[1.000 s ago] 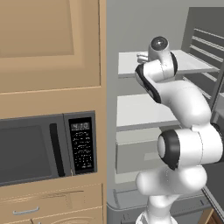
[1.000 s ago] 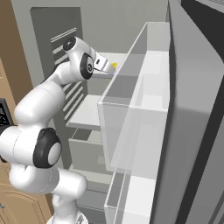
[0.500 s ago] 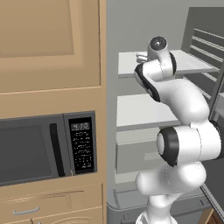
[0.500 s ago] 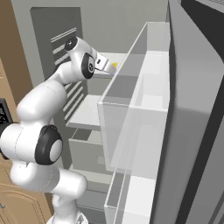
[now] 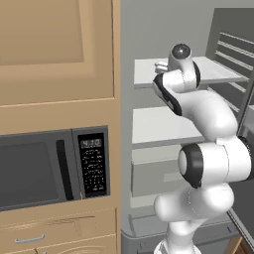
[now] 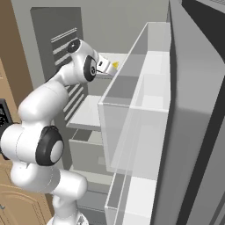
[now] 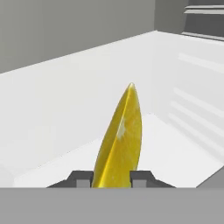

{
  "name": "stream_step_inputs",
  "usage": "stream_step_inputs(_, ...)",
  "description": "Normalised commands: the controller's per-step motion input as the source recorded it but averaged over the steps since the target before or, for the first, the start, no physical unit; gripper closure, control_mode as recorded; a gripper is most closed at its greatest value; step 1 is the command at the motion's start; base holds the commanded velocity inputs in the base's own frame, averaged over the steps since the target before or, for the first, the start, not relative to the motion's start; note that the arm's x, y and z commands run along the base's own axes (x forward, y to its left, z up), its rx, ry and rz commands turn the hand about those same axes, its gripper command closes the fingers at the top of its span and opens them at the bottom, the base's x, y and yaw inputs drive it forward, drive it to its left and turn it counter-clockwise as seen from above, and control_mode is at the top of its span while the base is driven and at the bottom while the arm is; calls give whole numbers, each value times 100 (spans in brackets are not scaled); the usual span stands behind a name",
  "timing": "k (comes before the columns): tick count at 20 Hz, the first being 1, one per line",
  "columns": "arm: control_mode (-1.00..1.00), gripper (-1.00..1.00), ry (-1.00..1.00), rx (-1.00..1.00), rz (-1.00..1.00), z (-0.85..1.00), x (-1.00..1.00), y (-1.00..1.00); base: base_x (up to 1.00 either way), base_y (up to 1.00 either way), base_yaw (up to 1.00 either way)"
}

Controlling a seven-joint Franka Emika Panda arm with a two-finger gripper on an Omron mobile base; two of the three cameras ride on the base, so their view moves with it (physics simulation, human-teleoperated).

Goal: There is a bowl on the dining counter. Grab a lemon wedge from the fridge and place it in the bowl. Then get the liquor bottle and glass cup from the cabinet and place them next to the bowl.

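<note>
Stood open, the fridge [image 5: 168, 74], grey-walled, with white shelves [image 5: 158, 126] stacked inside and a grey drawer [image 5: 149, 176] below them. Hung to the right in the right base view, the fridge door [image 6: 193, 132] with its clear bins [image 6: 132, 127]. Flanked the fridge on the left in the left base view, a light-wood cabinet front [image 5: 54, 49] above a dark microwave [image 5: 49, 166] with a keypad panel, and a wooden drawer [image 5: 44, 235] beneath that. Reached up from the base and into the top shelf level, the white arm [image 5: 208, 149], its wrist bent toward the back of the fridge. Sat at the end of that reach, the gripper [image 7: 112, 178], narrowed onto the lemon wedge [image 7: 120, 140], with one dark fingertip pressed against each side of the wedge's lower part in the hand view. Stood upright between the fingertips [image 7: 141, 177], the yellow wedge, pointed end up, pale flesh and rind edge facing the camera. Lay behind it a white shelf floor and grey back wall. Showed as a small yellow speck at the gripper's tip in the right base view, the same wedge [image 6: 115, 65], just above the top shelf and beside the upper door bin. Could not be told whether the wedge touched the shelf or was raised off it.
</note>
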Motion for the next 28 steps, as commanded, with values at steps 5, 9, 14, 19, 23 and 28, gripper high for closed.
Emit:
stream_step_inputs(5,-100,100,0,0,4,-4,0,-1,0,0,0)
stream_step_inputs(9,-100,100,2,0,0,0,0,0,0,0,0)
stream_step_inputs(14,-100,100,-1,0,0,0,-2,0,0,0,0)
stream_step_inputs(19,-100,100,-15,0,0,0,-41,0,0,0,0)
stream_step_inputs(23,-100,100,-14,0,0,0,-47,0,0,0,0)
stream_step_inputs(28,-100,100,-15,0,0,0,-52,-2,0,0,0)
